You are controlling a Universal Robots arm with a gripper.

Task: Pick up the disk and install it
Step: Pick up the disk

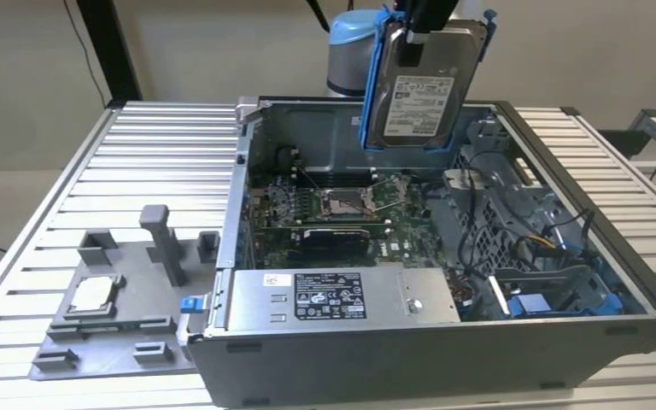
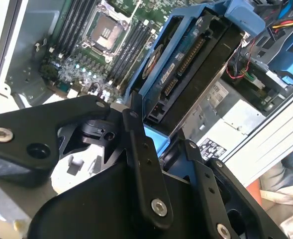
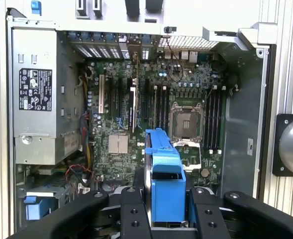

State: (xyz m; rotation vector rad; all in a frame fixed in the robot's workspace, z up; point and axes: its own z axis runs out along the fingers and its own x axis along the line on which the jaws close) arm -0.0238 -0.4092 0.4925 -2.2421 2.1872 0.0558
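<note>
the hand (image 3: pixel 166 201) pinches the disk (image 1: pixel 419 94) by its top edge — long axis hanging straight down from the hand, above the open computer case (image 1: pixel 419 359) and its motherboard (image 1: pixel 340 205).

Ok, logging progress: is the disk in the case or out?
Out. The gripper holds the disk on edge above the open computer case, not seated in any bay.

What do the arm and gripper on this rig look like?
Arm: silver-grey cylindrical joint with a light-blue end cap. Gripper: matte black, with flat angular linkage bars and two straight parallel fingers, dotted with silver screws and round holes.
</note>
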